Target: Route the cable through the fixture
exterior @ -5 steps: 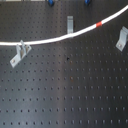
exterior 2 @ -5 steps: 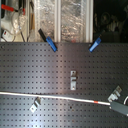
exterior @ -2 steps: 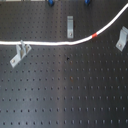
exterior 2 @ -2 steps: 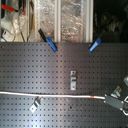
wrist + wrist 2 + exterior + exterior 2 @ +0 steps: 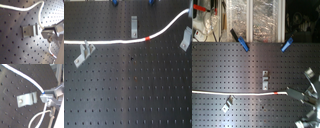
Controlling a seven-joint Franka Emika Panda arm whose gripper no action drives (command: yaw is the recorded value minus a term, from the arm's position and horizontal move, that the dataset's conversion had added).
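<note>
Stretching across the black perforated metal tabletop (image 5: 129, 95), the long thin white cable (image 5: 109, 42) with its short red band (image 5: 148, 37) lies in a shallow curve. In the first exterior view it runs from the first exterior view's left edge past the top of the small bent metal bracket (image 5: 85, 53), passes just below the upright middle bracket (image 5: 134, 26), then climbs toward the far right bracket (image 5: 185, 39) and the upper corner. I judge the routing partly done at best: the cable lies against or beside the first two brackets, but whether it sits inside any slot is too small to tell, and the right bracket looks unthreaded.

The second exterior view adds what the first lacks: the grey gripper (image 5: 298, 94) at the cable's end, and a full view of the two blue clips (image 5: 244, 44) at the board's far edge. Only the wrist views show the grip closely: in the first wrist view the jaws pinch the cable (image 5: 40, 23) just beside a bracket (image 5: 30, 30); the second wrist view also shows the loose tail looping beyond.
</note>
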